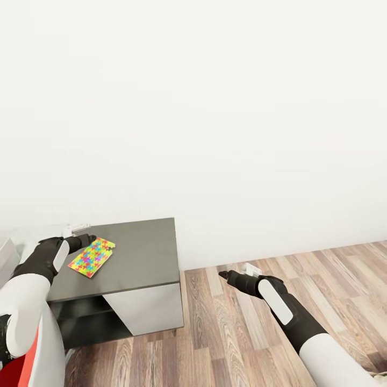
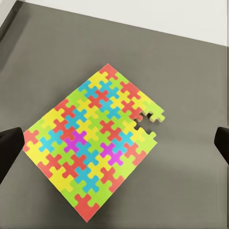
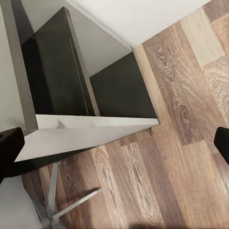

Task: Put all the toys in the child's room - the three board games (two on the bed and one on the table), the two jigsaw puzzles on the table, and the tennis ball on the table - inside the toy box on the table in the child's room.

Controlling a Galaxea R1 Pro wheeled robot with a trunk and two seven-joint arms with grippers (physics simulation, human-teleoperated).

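Observation:
One jigsaw puzzle, a flat board of yellow, pink, green, blue and red pieces, lies on the top of a dark grey cabinet. In the left wrist view the jigsaw puzzle has a notch in one edge. My left gripper hovers over its far left corner, open, with the dark fingertips spread wider than the board. My right gripper hangs open over the wooden floor, right of the cabinet, holding nothing. The toy box's pale edge shows at the far left; the board games, tennis ball and bed are out of view.
A bare white wall stands behind the cabinet. The cabinet has an open lower shelf and a pale side panel. A red-and-white shape sits at my lower left, and thin metal legs rest on the floor.

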